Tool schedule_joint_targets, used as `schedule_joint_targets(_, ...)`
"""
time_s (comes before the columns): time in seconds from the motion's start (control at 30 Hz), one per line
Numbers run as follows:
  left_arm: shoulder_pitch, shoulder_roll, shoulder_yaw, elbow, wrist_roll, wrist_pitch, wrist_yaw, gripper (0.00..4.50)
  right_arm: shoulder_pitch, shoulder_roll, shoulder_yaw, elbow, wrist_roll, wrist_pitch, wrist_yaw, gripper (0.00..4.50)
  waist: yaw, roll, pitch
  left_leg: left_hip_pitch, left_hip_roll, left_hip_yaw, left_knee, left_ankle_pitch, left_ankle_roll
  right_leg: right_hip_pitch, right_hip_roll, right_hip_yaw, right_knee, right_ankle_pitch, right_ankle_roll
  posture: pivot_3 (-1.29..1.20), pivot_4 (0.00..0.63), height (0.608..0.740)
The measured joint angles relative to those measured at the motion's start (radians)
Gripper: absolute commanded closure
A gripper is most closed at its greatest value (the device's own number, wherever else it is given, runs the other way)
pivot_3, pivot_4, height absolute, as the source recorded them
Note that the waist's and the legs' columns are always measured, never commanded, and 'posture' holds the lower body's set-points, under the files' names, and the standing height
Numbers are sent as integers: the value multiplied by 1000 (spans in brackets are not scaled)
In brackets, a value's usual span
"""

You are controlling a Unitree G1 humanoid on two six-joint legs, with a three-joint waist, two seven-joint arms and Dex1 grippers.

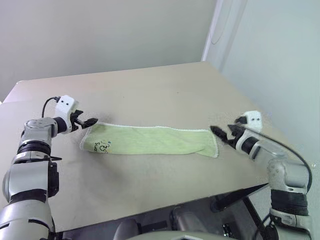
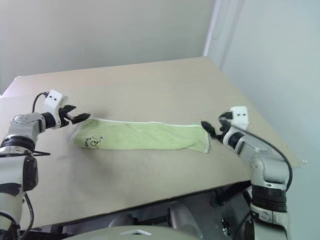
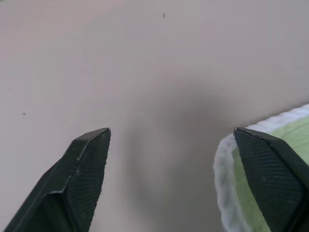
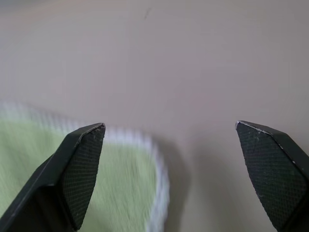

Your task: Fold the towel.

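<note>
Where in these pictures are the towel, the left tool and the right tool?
towel (image 1: 150, 140), left eye view, middle of the green cloth.
left tool (image 1: 91, 122), left eye view, between its open fingertips.
right tool (image 1: 218, 134), left eye view, between its open fingertips.

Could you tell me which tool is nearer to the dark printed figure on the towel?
Left. The left tool hovers open beside the printed figure on the towel; the right tool is at the opposite end.

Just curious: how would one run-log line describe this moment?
towel: folded strip flat on table | left gripper: open at one end | right gripper: open at other
</note>
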Motion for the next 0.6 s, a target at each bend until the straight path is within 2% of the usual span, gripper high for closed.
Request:
schedule_joint_targets(0.17, 13, 9, 8, -91, -40, 24, -235, 193, 32, 121, -176, -77, 308, 273, -74, 0, 0, 0, -1, -1, 0, -2, -1, 0, 0, 0, 0, -2, 0, 0, -1, 0, 0, 740)
schedule_joint_targets(0.23, 46, -7, 2, -180, -61, 47, -328, 193, 73, 201, -242, -77, 502, 381, -155, 0, -2, 1, -1, -1, 0, -1, -1, 0, 0, 0, 0, -2, 0, 0, -1, 0, 0, 740)
schedule_joint_targets(0.3, 97, -14, -21, -253, -66, 59, -386, 193, 125, 233, -257, -76, 666, 423, -242, 0, -6, 3, -1, -1, 1, -1, -2, 0, 0, 1, 0, -1, 0, 0, -1, 0, 0, 740)
schedule_joint_targets(0.4, 190, -33, -54, -361, -77, 71, -449, 193, 227, 226, -236, -70, 929, 386, -406, 0, -12, 4, -2, -2, 2, 0, -2, 0, 0, 1, 0, 0, 0, -3, -1, 0, 0, 740)
schedule_joint_targets(0.5, 247, -46, -71, -457, -90, 101, -486, 193, 318, 183, -143, -69, 1140, 292, -544, 0, -16, 4, -2, -1, 2, 0, -2, 0, 0, 3, 0, 0, 0, -4, -1, 0, 0, 740)
schedule_joint_targets(0.6, 284, -51, -80, -562, -119, 133, -509, 193, 380, 136, -65, -73, 1260, 202, -629, 0, -23, 4, -2, 0, 2, 0, -1, 0, 0, 5, 0, 0, 0, -4, -1, 0, 0, 740)
